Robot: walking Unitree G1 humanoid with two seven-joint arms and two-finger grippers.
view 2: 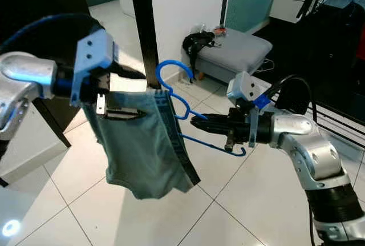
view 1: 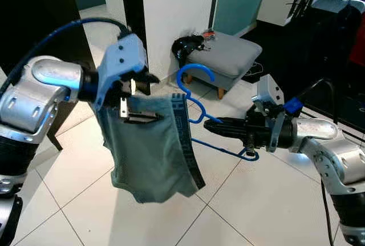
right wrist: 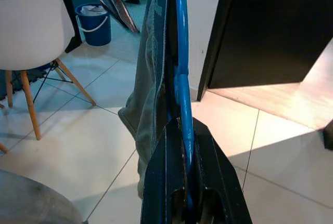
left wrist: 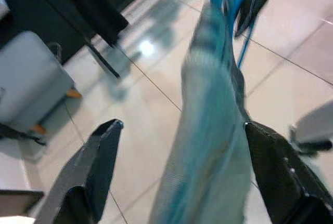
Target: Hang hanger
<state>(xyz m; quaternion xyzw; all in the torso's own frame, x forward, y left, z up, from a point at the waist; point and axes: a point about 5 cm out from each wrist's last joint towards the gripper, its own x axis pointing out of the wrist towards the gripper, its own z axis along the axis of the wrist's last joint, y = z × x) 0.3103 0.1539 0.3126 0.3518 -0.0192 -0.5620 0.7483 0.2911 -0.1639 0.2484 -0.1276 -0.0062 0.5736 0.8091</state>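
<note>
The right gripper (view 1: 215, 125) had its two black fingers pressed together on the shoulder wire of the blue plastic-coated hanger (view 1: 197, 106), just below the neck; in the right wrist view the blue wire (right wrist: 182, 94) ran straight out between the clamped fingers. The hanger's long axis ran roughly level from this gripper toward the robot's left, with its hook (view 2: 171, 72) curving upward above the cloth.

The left gripper (view 1: 132, 100) stood open at the far side. Its fingers (left wrist: 93, 167) stood spread in the left wrist view, with the faded blue-green denim garment (view 1: 151, 154) hanging between them, not pinched so far as I could tell. The garment draped from the hanger, clear of the pale tiled floor (view 1: 239, 200).

A clothes rail could be made out at the upper right. Judging from this, the right arm was placed to carry the hook. Open floor lay ahead; a grey cushioned stool (view 1: 228, 52) and a dark door (view 2: 34, 6) stood near.
</note>
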